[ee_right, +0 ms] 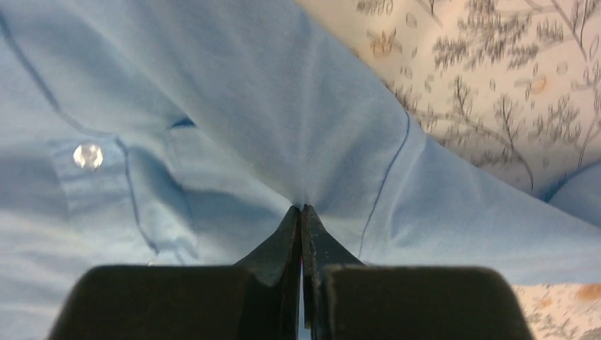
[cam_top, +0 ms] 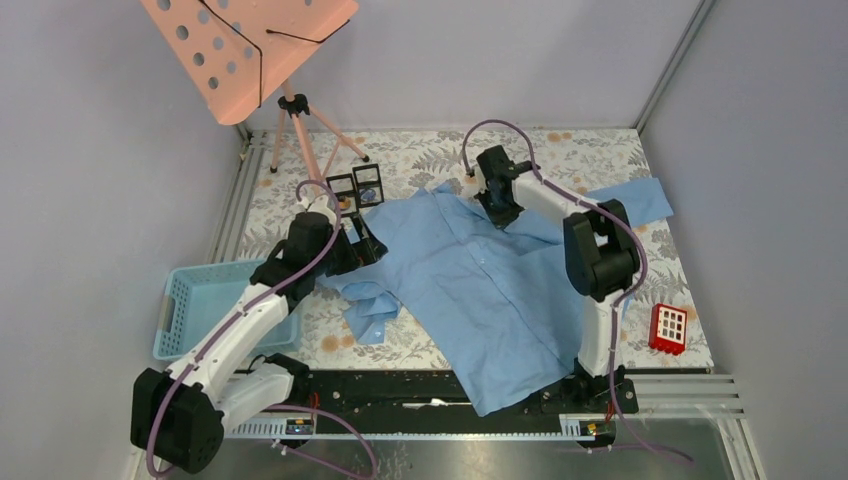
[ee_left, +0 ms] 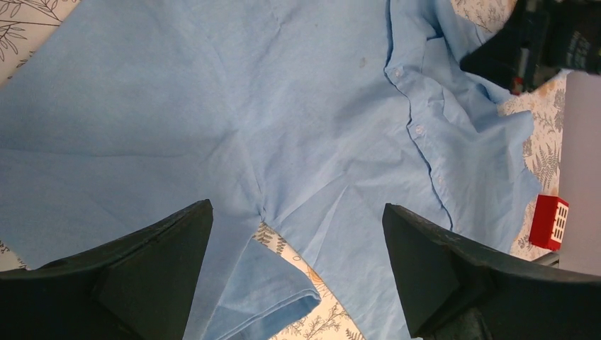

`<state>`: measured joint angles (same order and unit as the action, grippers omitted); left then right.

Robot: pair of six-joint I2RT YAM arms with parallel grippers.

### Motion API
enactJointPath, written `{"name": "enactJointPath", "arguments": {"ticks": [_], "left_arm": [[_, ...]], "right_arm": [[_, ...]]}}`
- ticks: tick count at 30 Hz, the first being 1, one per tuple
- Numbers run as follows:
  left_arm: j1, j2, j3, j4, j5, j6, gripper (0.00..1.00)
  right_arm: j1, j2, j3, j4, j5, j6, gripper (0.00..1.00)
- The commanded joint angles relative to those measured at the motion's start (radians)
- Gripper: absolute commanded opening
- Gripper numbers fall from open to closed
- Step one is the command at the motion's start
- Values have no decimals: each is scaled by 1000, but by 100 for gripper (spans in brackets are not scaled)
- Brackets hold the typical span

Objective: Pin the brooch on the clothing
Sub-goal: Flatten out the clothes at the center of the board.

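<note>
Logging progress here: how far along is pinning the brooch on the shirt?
Done: the shirt lies spread out. In hand: the right end effector pinches a fold of its fabric; the left end effector hovers open above it. Left: no brooch shows on the shirt, so all the pinning.

Light bright, even, diffuse; shadows faint. Right wrist view soft-focus throughout; right tool a dark blur, bottom centre.

Thin matt woven cloth shirt, smooth plastic basket, small glossy button
</note>
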<state>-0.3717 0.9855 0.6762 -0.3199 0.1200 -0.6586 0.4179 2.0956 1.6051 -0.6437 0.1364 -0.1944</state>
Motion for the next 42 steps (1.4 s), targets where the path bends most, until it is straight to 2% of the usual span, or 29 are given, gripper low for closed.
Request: {"name": "enactJointPath", "arguments": {"ticks": [1,12,18,28,33,42], "left_arm": [[7,31,10,67,9,-4,99],[2,219,172,140,54,18,99],[-60,372,311,163,61,80,99],[-102,715,640,146,131,155,99],[-137,901,829,60,170,212,98],[-182,1094,967,4,180,255,99]], "right_arm": [[26,-164,-140,92,-17,87,0],[69,-401,-451,144,-132,239,0],[133,-504,-607,208,-170,338,0],[149,-589,-662,220,-207,428,0],[150,-610,-720,264,-232,448,0],[150,-611,-738,291,-253,451,0]]}}
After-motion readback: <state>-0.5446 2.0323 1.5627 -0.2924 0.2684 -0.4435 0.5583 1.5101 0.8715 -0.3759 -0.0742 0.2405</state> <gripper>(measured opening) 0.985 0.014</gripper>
